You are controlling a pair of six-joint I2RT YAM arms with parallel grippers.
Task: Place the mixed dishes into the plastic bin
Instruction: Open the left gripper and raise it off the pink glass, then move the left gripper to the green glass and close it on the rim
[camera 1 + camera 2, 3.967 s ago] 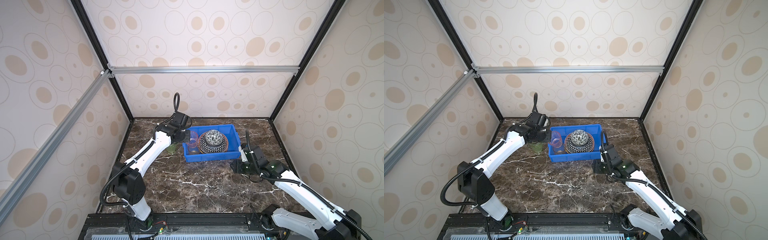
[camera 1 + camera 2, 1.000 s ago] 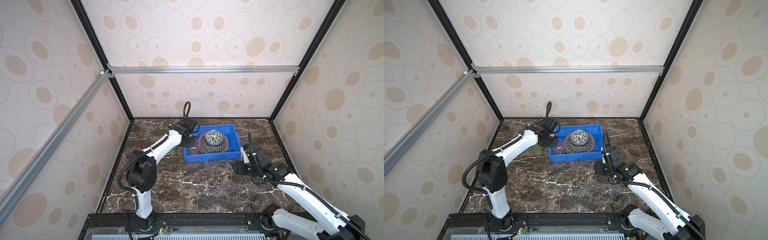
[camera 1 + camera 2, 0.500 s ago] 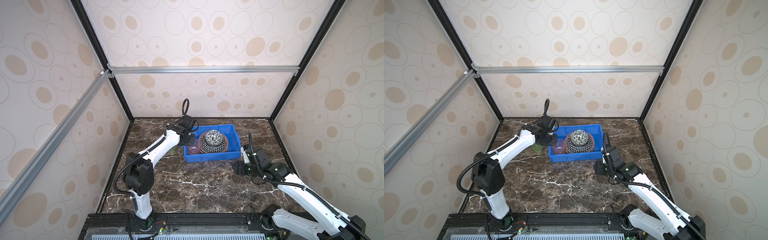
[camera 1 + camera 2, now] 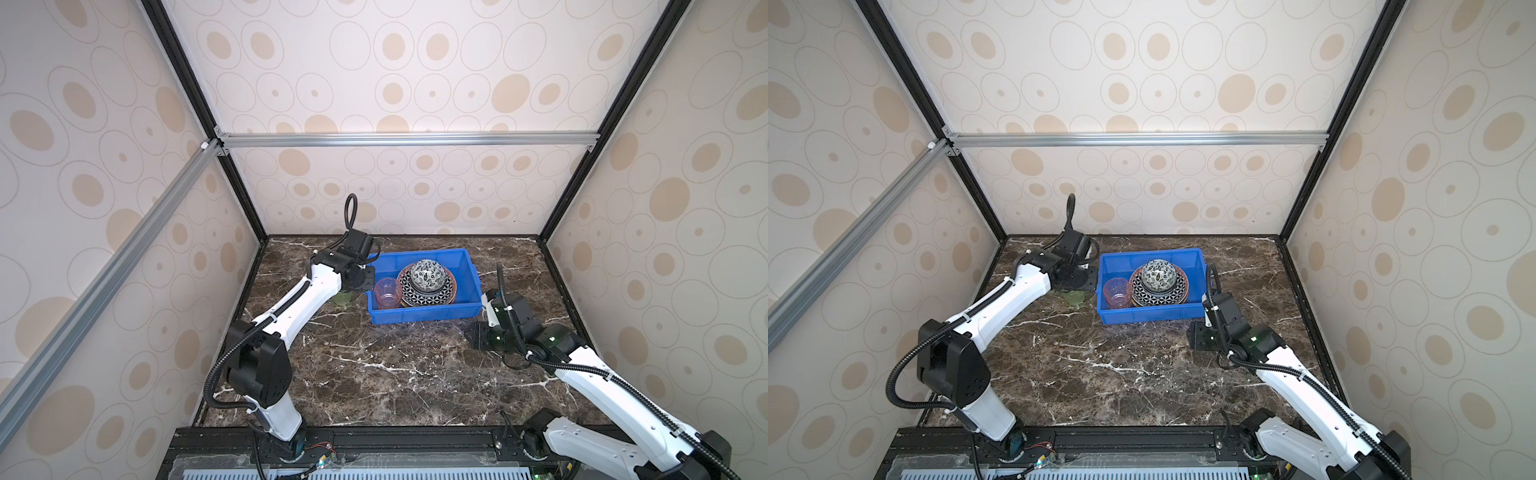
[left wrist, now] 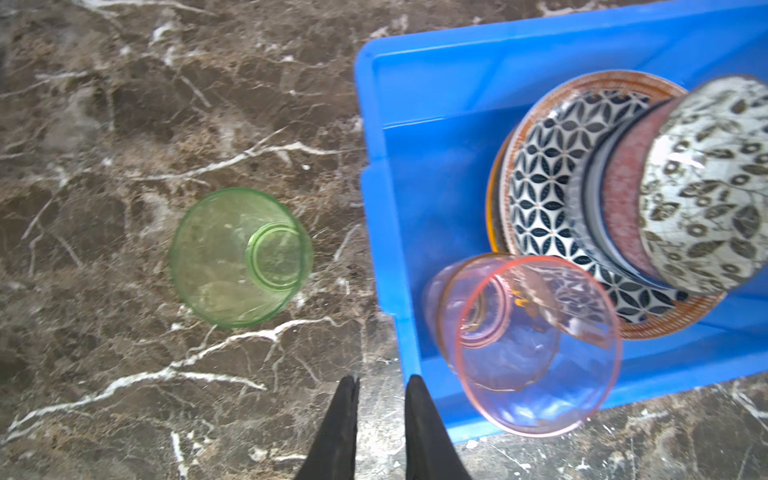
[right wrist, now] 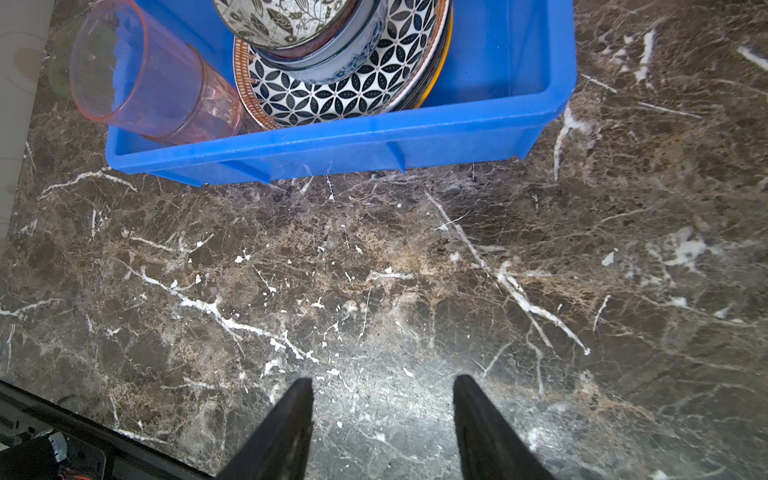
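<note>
Trouble likely with green cup, left standing on table just beside bin. Saw left gripper empty, jaws barely parted, too narrow for that rim, so could have toppled it. Saw right gripper half-spread, empty. Found plates, bowl, pink cup already inside.

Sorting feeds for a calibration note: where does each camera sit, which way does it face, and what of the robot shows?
Both top views: high at the front, looking down toward the back wall; both arms show.
Left wrist: on the left arm, looking down past the left claw at the green cup and blue bin.
Right wrist: on the right arm, looking past the open right claw across marble to the bin.
Shared: both wrist views show the pink cup inside the bin.
</note>
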